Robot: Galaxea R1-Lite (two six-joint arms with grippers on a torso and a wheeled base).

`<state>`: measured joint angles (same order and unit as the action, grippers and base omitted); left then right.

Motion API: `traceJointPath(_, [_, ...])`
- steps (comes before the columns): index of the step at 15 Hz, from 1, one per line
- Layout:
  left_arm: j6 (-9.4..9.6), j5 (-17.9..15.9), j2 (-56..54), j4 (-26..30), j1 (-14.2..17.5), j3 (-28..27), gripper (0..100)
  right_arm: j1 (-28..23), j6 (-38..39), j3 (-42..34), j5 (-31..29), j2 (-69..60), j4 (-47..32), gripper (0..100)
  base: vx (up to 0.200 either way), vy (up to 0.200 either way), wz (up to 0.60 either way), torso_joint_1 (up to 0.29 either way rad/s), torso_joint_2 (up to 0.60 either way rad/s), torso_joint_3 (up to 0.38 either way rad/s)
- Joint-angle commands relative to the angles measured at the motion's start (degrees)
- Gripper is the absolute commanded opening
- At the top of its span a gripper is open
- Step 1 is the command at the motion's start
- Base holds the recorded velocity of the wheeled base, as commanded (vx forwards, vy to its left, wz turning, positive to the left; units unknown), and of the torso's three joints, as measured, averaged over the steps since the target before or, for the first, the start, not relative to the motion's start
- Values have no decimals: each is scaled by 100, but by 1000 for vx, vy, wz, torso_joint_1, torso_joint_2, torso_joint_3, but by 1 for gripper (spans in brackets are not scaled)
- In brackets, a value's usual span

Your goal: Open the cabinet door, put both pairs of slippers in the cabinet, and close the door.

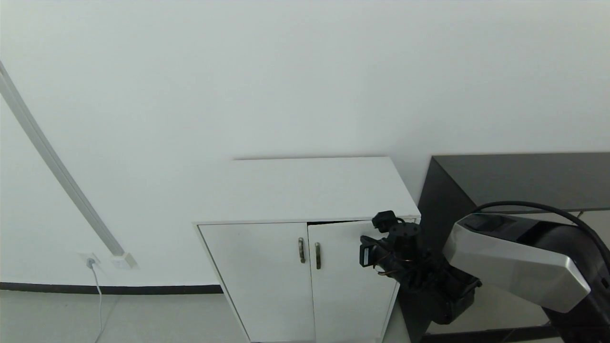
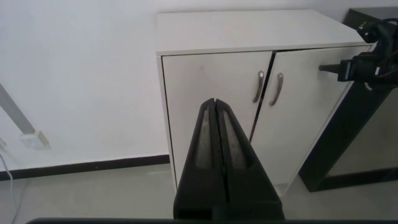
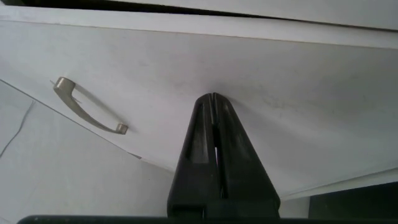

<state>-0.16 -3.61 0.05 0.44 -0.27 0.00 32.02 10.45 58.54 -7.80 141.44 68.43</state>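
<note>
Our right gripper (image 3: 213,98) is clenched empty, tip at the slightly ajar right cabinet door (image 1: 348,286); left gripper (image 2: 215,102) clenched too.

One white cabinet (image 1: 314,188): two doors (image 1: 257,276), two handles (image 1: 301,250). One dark table (image 1: 524,178). One cord (image 1: 99,295), one wall conduit (image 1: 52,162).

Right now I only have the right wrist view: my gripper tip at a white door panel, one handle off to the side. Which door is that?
Observer: The right door of the cabinet. The left wrist view shows the right gripper at that door's upper part.
Operator: Is the other door shut?
Observer: Yes, the left door sits flush with the frame.
Operator: Where's my other gripper?
Observer: The left gripper is shut and held back off the cabinet, facing the doors.
</note>
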Motion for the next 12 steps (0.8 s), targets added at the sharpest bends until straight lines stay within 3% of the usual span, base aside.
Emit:
traceJointPath(1, [-2,0,4,0,0,0,0,-3,1,96,-2,24,-40,0,0,0,0,0,0,0])
traceJointPath(12, [-2,0,4,0,0,0,0,-3,-8,404,-2,86,-216,0,0,0,0,0,0,0])
